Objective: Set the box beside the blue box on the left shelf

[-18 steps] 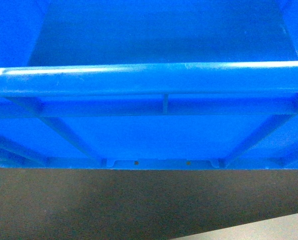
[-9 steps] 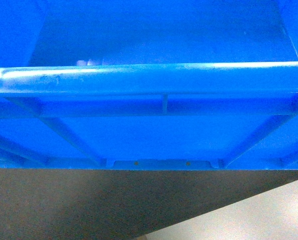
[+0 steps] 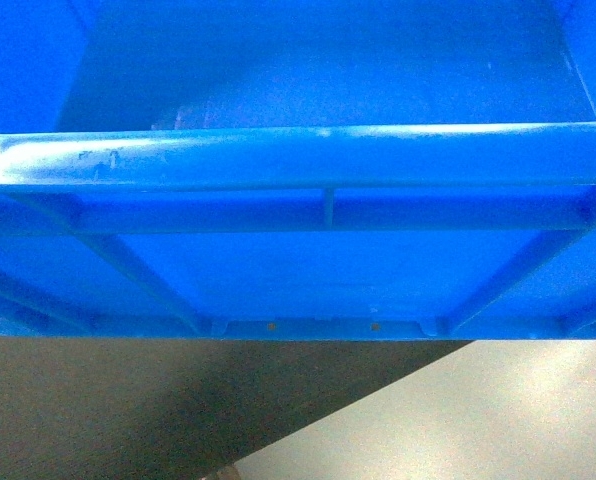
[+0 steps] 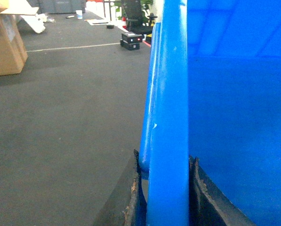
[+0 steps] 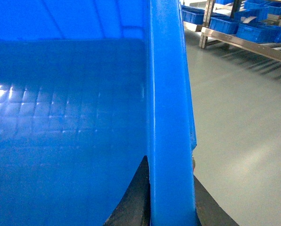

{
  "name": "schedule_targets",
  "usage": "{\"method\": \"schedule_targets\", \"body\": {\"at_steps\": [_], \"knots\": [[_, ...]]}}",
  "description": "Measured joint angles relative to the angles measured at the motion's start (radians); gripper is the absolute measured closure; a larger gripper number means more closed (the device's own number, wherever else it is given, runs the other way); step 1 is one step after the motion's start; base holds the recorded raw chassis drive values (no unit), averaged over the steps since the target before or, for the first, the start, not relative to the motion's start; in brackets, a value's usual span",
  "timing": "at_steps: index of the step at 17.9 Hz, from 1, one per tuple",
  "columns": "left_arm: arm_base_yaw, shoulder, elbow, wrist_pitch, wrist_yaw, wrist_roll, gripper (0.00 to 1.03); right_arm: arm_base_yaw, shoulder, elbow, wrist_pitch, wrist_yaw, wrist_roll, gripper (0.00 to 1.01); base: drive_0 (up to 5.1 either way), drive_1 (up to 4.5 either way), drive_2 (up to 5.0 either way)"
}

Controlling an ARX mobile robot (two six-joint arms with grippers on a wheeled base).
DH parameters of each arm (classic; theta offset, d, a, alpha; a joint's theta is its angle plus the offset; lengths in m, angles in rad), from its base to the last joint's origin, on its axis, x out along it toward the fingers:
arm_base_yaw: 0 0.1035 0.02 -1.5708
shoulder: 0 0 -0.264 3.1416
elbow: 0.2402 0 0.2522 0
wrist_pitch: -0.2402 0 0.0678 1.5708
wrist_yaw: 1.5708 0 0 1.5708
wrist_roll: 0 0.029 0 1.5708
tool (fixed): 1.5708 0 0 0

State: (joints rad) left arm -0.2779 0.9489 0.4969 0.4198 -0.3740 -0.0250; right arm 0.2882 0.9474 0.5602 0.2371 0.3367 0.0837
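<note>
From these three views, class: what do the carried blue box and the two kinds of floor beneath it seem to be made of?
The box: likely moulded plastic, glossy, judging by the highlights on its rounded rim, the cast ribs and the gridded inner base. The dark floor: matte and finely textured, probably carpet or rubber matting. The pale floor: smooth with a soft sheen, possibly sealed concrete or vinyl; the pictures cannot settle which.

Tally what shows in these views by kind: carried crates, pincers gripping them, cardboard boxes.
Carried blue crate: 1
Pincers clamped on its rim: 2, left pincer, right pincer
Cardboard box: 1
Total: 4
</note>
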Motion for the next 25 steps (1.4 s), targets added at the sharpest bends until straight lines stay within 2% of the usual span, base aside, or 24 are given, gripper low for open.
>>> {"method": "schedule_targets", "body": {"at_steps": [25], "knots": [[0.000, 0.000, 0.000, 0.000, 0.000, 0.000, 0.85, 0.000, 0.000, 0.000, 0.000, 0.000, -0.003, 0.93, -1.5, -1.52, -1.5]]}}
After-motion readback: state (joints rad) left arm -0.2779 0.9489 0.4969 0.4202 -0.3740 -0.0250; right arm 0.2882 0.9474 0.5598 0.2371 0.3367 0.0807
